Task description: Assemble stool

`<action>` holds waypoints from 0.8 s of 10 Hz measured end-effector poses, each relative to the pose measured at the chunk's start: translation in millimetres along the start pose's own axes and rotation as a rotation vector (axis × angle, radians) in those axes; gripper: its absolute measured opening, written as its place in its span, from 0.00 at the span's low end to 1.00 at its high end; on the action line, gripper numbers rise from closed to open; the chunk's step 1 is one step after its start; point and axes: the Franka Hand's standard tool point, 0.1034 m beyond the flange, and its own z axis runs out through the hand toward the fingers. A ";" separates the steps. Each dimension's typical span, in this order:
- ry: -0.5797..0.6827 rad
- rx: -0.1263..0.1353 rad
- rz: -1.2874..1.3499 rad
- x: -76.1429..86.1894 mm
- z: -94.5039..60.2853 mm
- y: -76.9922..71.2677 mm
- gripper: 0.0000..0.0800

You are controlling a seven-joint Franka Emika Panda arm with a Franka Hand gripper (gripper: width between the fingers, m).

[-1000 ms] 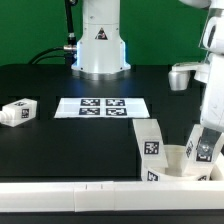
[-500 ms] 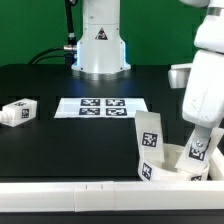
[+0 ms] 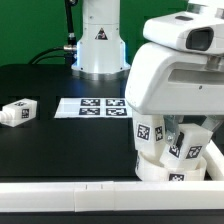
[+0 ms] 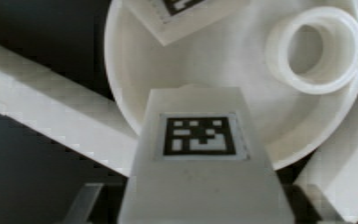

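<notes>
On the black table (image 3: pixel 40 82) before a green wall (image 3: pixel 28 25), the gripper (image 4: pixel 199 203) clasps one stool leg (image 4: pixel 197 140)

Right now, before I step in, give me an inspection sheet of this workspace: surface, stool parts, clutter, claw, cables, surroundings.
Surface: black table, matte.
Job's things: round seat at the exterior view's right; upright leg standing on it; second leg beside that; loose leg lying at the exterior view's left.
Clutter: marker board mid-table; long white rail along the front edge.
Claw: claw closed on the second leg.
Cables: black cable beside the robot base.
Surroundings: green backdrop.
</notes>
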 end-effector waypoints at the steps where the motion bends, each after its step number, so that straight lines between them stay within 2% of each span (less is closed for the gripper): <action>1: -0.001 0.000 0.077 -0.2 0.4 0.4 0.42; 3: -0.002 0.003 0.214 -0.1 0.7 1.0 0.42; 4: -0.007 0.034 0.364 5.9 2.0 7.3 0.42; 6: -0.007 0.040 0.526 10.9 7.4 10.4 0.42; 8: 0.016 0.064 0.726 13.1 9.7 14.4 0.42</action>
